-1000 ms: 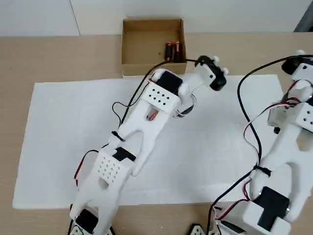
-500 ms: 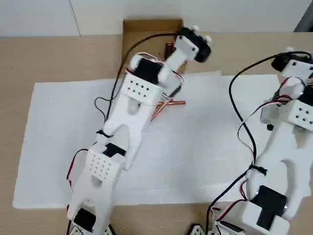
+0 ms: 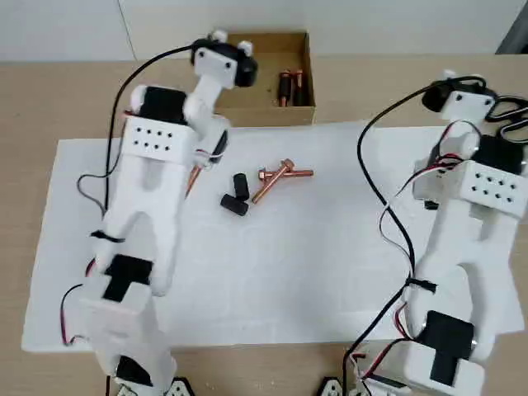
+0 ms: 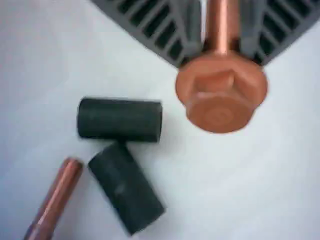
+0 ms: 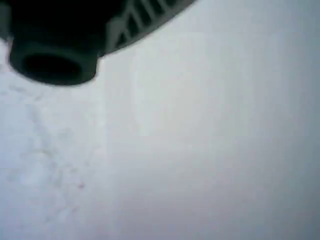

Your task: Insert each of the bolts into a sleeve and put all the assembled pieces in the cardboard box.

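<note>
My left gripper (image 4: 218,42) is shut on a copper bolt (image 4: 221,95), whose hex head points at the wrist camera. In the high view this bolt (image 3: 194,177) hangs under the left arm, left of two black sleeves (image 3: 241,186) (image 3: 233,205) lying on the white sheet. Those sleeves (image 4: 120,119) (image 4: 127,187) touch, with a loose bolt's shank (image 4: 52,200) beside them. Two crossed bolts (image 3: 276,180) lie right of the sleeves. My right gripper (image 5: 60,25) is shut on a black sleeve (image 5: 52,62), its open end showing, just above the sheet. The cardboard box (image 3: 247,82) holds assembled pieces (image 3: 289,87).
A white sheet (image 3: 330,272) covers most of the wooden table (image 3: 82,99). The right arm (image 3: 474,214) stands over the sheet's right edge, with cables looping beside it. The box sits at the table's back, just beyond the sheet.
The left arm has swung left from beside the box to the sheet's left part, uncovering the loose bolts and sleeves. The right arm has shifted a little left.
</note>
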`<state>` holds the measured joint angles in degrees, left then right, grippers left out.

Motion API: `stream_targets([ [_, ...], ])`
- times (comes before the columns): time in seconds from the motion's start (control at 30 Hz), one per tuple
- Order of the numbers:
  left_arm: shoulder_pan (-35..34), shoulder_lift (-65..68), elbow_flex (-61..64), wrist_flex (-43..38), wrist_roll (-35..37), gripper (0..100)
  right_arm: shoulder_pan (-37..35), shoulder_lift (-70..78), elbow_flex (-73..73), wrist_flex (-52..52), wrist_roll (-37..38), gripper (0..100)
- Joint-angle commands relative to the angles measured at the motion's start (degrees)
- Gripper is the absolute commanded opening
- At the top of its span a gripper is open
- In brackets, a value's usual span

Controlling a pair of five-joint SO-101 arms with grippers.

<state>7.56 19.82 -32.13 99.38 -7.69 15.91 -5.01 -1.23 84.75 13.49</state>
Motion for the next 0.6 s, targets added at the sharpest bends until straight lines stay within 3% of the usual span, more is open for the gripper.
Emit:
stream_targets([
  [0.0, -3.08, -6.07, 7.25, -0.35, 0.35, 0, -3.74, -2.51, 0.62, -0.31, -0.97, 0.3],
  [0.3, -8.09, -5.98, 26.42, -15.21, 3.87, 0, -14.81, -2.51, 3.6, -2.42, -3.08, 0.3],
  [0.57, -8.53, -5.98, 37.23, -25.93, 3.96, 0, -18.86, -2.51, 3.52, -2.42, -3.87, 0.3],
])
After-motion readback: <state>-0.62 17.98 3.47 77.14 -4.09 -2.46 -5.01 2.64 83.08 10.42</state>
